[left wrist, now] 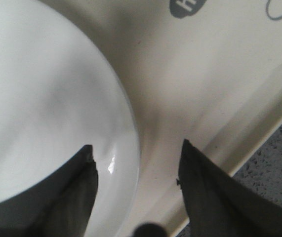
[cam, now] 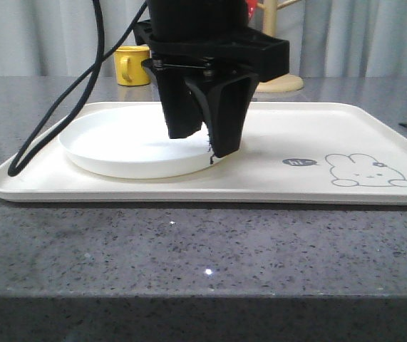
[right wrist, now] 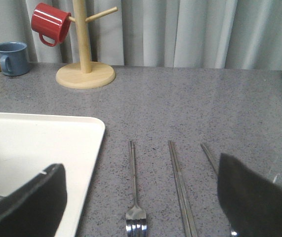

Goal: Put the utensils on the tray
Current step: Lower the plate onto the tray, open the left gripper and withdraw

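Right wrist view: we see right gripper (right wrist: 141, 197) open, empty, over fork (right wrist: 135, 197), handle pointing away, beside tray (right wrist: 57, 133); left gripper (cam: 202, 139) open astride plate (cam: 103, 142) rim.

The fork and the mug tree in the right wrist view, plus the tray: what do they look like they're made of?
Fork: polished metal, judging by the bright reflections on its tines and slim handle. Mug tree: pale unpainted wood, with a light tan post, pegs and round base. Tray: cream, smooth and matte with a moulded rim and printed rabbit, probably plastic or melamine, though the look alone can't settle that.
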Controlling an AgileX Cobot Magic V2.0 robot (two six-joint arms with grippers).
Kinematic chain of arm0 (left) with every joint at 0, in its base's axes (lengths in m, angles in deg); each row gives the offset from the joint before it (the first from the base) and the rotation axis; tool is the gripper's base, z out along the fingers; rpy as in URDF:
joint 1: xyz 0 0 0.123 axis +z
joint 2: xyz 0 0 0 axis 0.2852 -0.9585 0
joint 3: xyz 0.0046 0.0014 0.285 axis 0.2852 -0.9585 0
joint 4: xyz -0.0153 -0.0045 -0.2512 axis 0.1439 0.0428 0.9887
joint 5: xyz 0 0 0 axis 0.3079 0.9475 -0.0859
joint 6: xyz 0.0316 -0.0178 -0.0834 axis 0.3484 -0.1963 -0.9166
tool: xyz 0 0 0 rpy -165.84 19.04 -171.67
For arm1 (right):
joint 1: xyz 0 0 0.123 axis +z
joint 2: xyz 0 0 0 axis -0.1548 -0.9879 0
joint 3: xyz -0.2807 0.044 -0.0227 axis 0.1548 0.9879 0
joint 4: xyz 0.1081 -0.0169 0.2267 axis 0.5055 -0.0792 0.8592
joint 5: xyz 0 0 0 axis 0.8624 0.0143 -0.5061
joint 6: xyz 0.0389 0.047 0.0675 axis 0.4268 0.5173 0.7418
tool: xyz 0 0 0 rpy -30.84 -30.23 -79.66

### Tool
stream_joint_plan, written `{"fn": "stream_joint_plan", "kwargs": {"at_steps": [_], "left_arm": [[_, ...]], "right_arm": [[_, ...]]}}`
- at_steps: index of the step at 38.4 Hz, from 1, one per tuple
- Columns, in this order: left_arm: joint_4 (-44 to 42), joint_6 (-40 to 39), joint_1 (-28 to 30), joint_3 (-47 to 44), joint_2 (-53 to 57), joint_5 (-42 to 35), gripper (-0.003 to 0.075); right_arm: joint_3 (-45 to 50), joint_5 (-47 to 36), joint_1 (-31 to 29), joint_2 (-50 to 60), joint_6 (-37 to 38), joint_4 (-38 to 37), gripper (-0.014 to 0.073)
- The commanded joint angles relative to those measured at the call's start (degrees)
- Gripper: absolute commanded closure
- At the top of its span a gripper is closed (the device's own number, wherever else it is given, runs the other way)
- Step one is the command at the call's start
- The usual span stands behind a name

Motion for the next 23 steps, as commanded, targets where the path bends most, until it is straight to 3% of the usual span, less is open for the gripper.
{"fn": "stream_joint_plan", "kwargs": {"at_steps": [1, 8, 16, 23], "left_arm": [[0.5, -0.66, 0.23, 3.17, 3.79, 1.28, 0.0337], [-0.09, -0.43, 0.43, 4.4, 6.63, 1.28, 0.0442], [-1.46, -0.34, 3.87, 0.22, 11.14, 1.28, 0.0738], [-1.21, -0.97, 11.12, -8.26, 17.98, -2.23, 0.0738]], "right_arm": [[-1.93, -4.94, -0.36, -0.99, -0.84, -0.53, -0.0047], [-1.93, -4.94, -0.36, -0.99, -0.84, -0.53, -0.0047], [-1.93, -4.94, -0.36, -0.99, -0.84, -0.53, -0.0047], [-1.93, -4.94, -0.36, -0.99, -0.84, -0.53, -0.0047]]}}
